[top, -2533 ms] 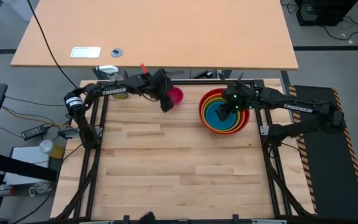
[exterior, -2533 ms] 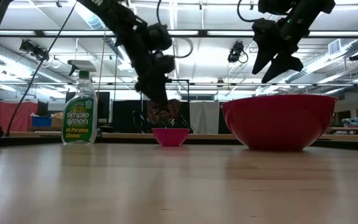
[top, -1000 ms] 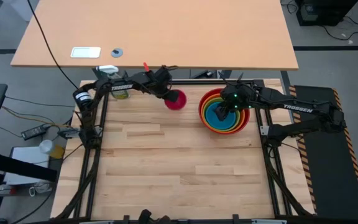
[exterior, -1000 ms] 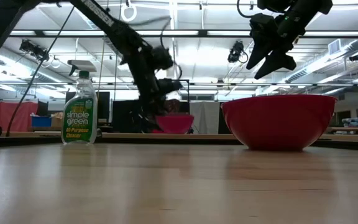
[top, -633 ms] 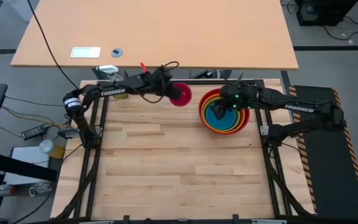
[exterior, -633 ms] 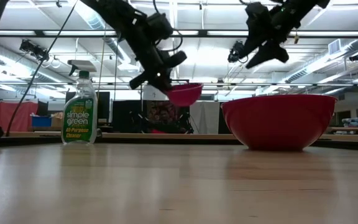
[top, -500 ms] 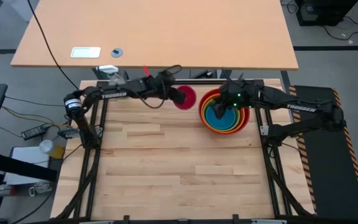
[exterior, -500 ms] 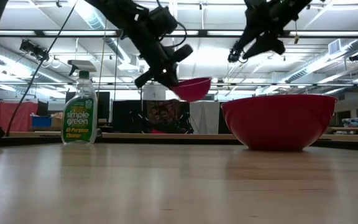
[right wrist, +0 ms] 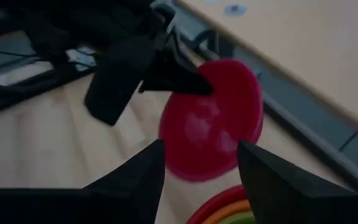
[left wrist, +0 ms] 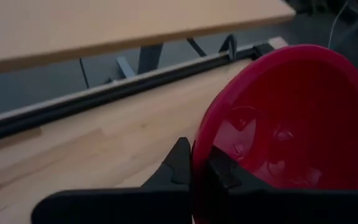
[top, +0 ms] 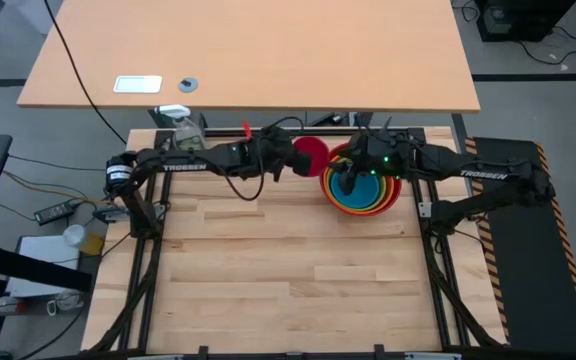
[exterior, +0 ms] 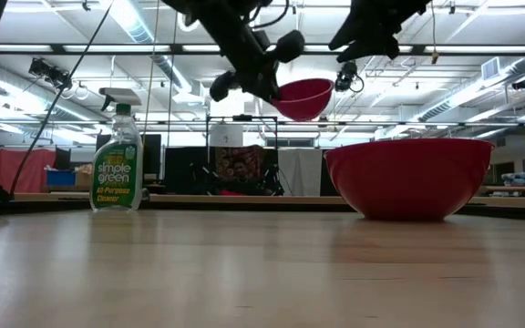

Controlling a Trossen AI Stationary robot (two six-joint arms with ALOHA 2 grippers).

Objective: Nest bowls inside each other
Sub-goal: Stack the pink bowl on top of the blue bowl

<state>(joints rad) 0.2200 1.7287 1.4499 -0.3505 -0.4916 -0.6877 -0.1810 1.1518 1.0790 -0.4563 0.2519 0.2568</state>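
Observation:
The small pink bowl (top: 311, 152) hangs in the air near the table's far edge, just left of the stack, with my left gripper (top: 290, 158) shut on it. In the low view the pink bowl (exterior: 303, 97) is higher than the stack's rim. The stack is the red bowl (top: 361, 205), which rests on its base with the orange (top: 340, 160), green and blue bowls (top: 365, 186) nested inside. My right gripper (top: 351, 180) hovers open above the stack, touching nothing; its wrist view looks at the pink bowl (right wrist: 213, 118). My left gripper holds the pink bowl by its rim (left wrist: 199, 155) on the side away from the stack. One finger (left wrist: 225, 171) is inside the bowl and one (left wrist: 176, 163) outside. The fingers come from the table's left, slanting down. The bowl is clear of the table, its mouth tilted.
A yellowish spray bottle (top: 190, 135) stands upright at the table's far left, seen beside the arms in the low view (exterior: 117, 164). A black frame rail (top: 318, 131) runs along the far edge. The near wooden tabletop (top: 288, 270) is bare.
My left gripper has carried the pink bowl up off the table and toward the table's right, up to the stack. Its wrist has turned, so the bowl has gone from level to tilted. My right gripper has risen a little above the stack and tipped.

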